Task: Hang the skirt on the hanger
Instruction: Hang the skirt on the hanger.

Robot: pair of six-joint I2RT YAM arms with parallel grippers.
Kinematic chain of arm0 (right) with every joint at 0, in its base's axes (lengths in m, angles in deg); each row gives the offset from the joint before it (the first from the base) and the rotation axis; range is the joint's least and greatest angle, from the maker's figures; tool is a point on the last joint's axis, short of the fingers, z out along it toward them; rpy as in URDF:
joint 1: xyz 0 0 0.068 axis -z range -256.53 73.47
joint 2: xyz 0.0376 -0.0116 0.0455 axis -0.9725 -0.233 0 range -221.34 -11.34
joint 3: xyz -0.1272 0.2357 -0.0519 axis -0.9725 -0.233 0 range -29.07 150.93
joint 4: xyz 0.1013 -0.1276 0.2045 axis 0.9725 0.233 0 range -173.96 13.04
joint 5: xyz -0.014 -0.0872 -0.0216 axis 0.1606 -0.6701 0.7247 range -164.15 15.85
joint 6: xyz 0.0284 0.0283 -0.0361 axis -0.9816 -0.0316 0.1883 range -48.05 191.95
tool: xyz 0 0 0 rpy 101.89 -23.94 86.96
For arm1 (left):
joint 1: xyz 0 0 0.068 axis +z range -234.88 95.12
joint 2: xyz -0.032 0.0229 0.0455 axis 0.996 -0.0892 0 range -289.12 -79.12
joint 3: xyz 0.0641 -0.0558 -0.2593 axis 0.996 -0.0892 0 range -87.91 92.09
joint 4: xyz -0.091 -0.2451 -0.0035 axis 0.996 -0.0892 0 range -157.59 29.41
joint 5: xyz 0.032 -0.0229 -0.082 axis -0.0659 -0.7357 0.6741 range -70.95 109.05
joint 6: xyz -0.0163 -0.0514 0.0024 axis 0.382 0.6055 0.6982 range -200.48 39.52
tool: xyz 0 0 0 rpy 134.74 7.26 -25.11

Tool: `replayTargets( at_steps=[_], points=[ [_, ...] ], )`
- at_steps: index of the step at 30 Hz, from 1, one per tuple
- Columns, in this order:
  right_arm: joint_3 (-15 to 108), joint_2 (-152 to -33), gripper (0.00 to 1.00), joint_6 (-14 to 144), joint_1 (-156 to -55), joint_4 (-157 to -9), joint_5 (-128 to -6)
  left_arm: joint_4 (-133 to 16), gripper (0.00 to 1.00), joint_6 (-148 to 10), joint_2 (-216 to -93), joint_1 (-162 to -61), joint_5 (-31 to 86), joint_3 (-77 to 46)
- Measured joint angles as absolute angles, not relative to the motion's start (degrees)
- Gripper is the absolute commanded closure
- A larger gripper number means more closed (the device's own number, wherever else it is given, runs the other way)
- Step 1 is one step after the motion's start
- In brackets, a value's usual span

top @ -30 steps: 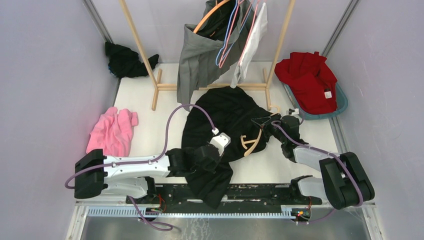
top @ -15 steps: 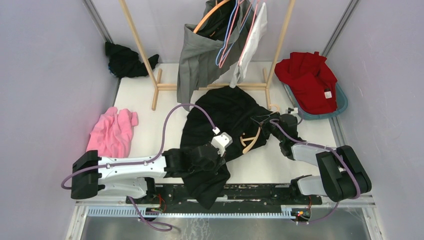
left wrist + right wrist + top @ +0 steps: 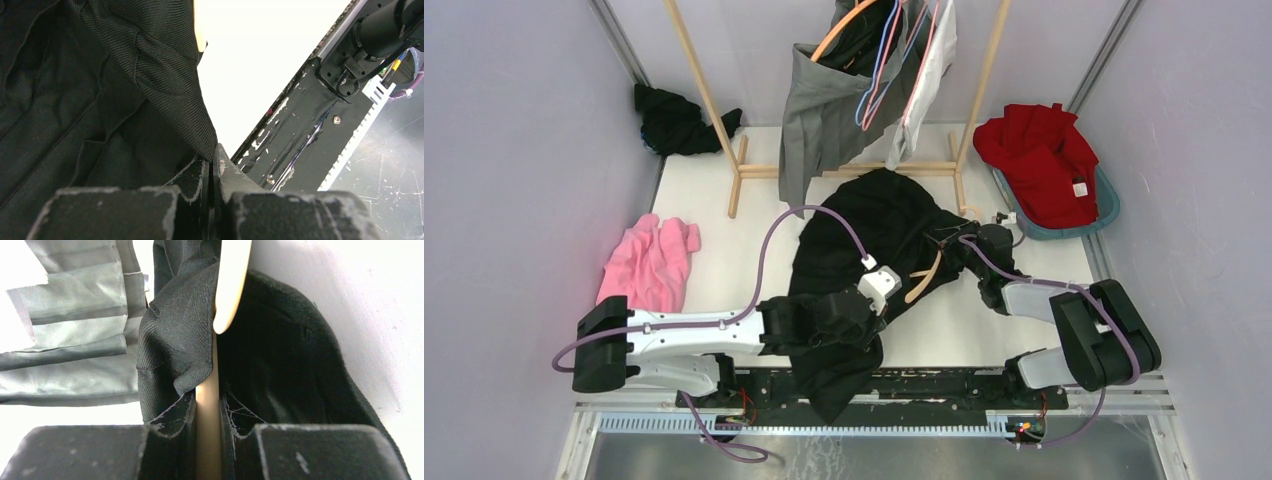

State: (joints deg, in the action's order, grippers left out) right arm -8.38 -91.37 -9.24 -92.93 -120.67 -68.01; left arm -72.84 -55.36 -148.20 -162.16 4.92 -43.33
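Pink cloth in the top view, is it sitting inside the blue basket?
No, the pink cloth lies on the table at the left, while the blue basket at the right holds a red garment.

I read the skirt (image 3: 874,225) as plain black, its weave a fine diagonal rib on my left wrist view. The hanger (image 3: 924,280) is pale cream wood. On the rack (image 3: 699,90) (bare light wood) I see a grey pleated skirt (image 3: 819,120) and a white top (image 3: 929,70). There's a pink cloth (image 3: 649,262) on the white table (image 3: 714,250), a red cloth (image 3: 1034,160) in a teal basket (image 3: 1109,205), and a purple cable (image 3: 764,250)
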Motion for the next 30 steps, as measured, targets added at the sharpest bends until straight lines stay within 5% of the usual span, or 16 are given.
replayTargets(
  at_steps=[30],
  points=[
    [-6.94, -98.51, 0.99, -10.05, -96.95, -127.49, -73.17, -71.66, 0.97, -55.47, -160.13, -163.51, 10.82, -31.97]
  ],
)
